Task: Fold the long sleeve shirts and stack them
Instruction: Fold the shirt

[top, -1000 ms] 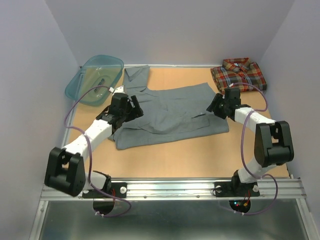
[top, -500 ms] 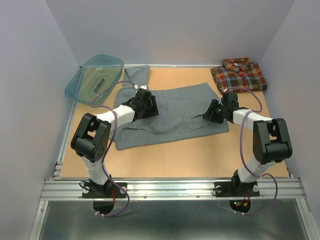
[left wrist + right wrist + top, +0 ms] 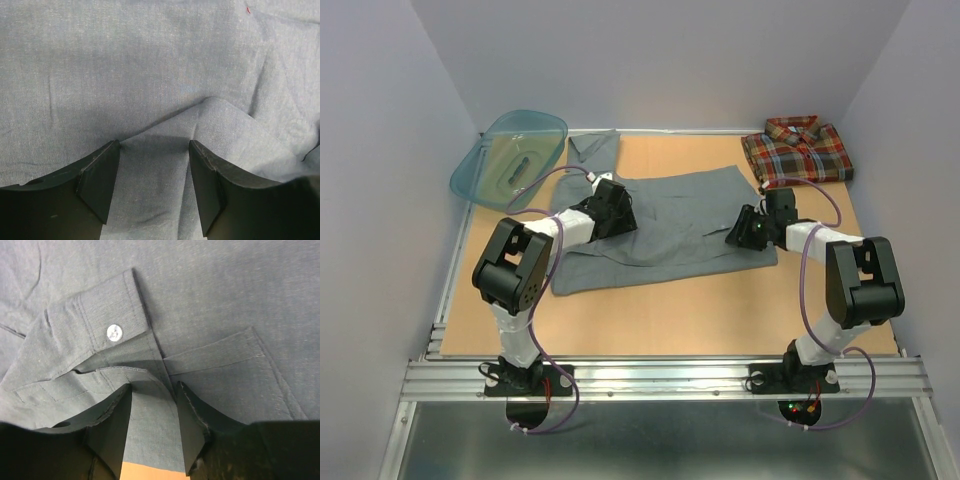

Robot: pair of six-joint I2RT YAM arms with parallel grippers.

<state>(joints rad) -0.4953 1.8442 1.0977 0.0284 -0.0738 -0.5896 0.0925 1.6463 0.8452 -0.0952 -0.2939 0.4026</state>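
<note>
Grey shirt lies spread across the tabletop for folding; left tool straddles a raised crease, right tool the cuff hem (both parted, nothing pinched yet).

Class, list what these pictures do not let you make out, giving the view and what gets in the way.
Top view: arm housings hide where the left tool and right tool meet the grey shirt.
Wrist views: frame edges cut off the shirt's outline.
Top view: contents of the teal basin blur behind its plastic.
Top view: buttons on the plaid shirt are too small.
</note>
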